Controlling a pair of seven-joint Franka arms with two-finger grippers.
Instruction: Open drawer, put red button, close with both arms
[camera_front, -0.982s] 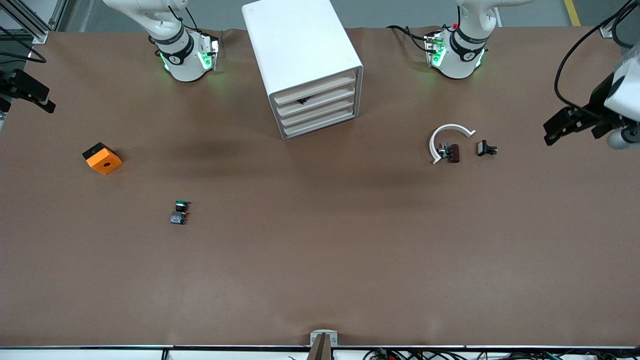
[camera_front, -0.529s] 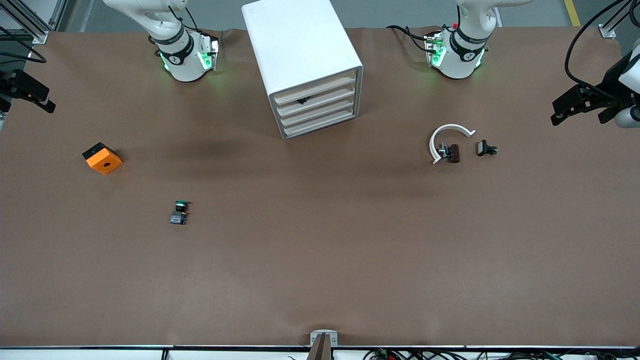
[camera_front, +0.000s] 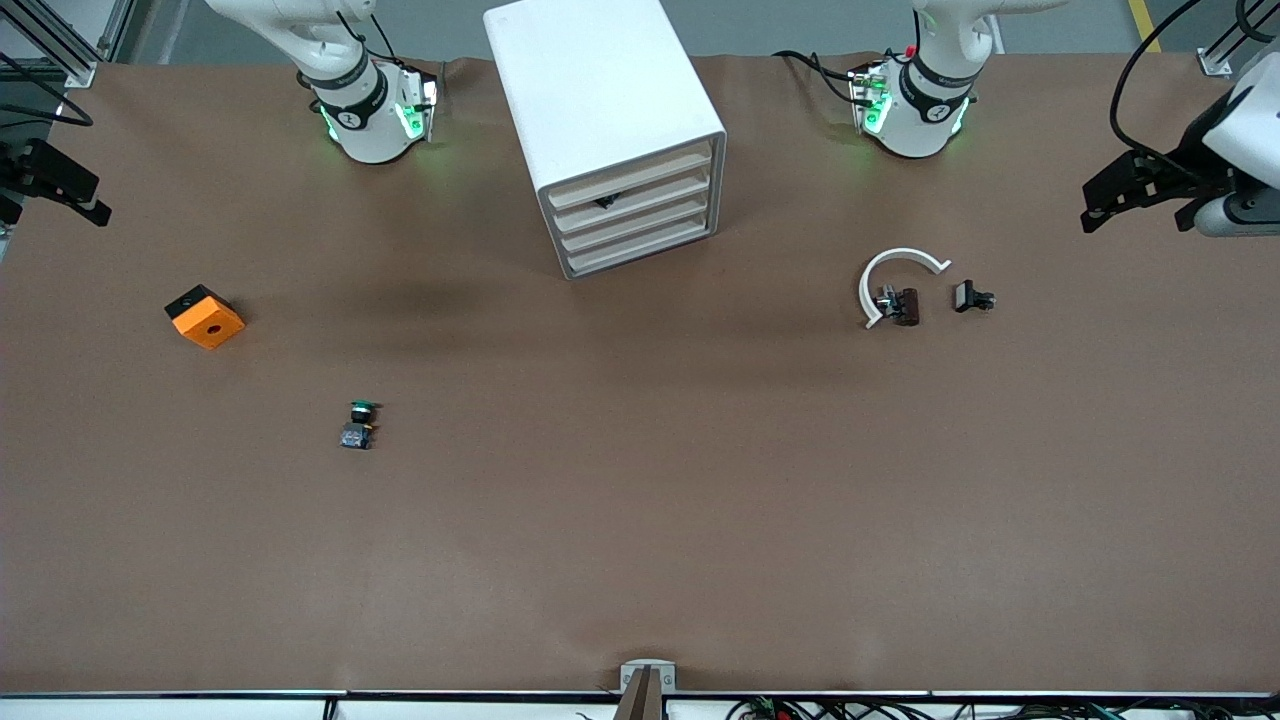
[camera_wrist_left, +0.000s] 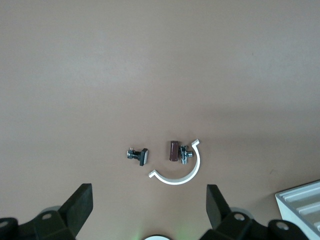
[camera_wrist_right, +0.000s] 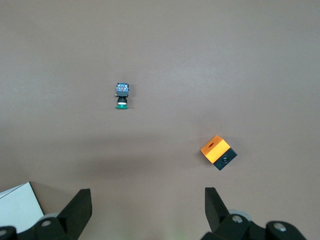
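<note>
Over the table's left-arm end, my left gripper (camera_front: 1105, 203) hangs wide open and empty; its wrist view shows the spread fingers (camera_wrist_left: 80, 205), with a white arc (camera_wrist_left: 181, 172) and two small parts beneath. My right gripper (camera_front: 75, 195) hangs open over the other end, above a green button (camera_wrist_right: 121, 103) and orange block (camera_wrist_right: 216, 151). The front view shows the drawer (camera_front: 632, 198) shut in its cabinet (camera_front: 585, 85); I cannot find the red button.

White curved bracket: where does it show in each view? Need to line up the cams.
Front view: white curved bracket on the table toward the left arm's end, arching around a brown part.
Left wrist view: near the middle, above the open left gripper.
Right wrist view: not in it.
Shared landmark: small black clip beside the bracket, also in the left wrist view.
</note>
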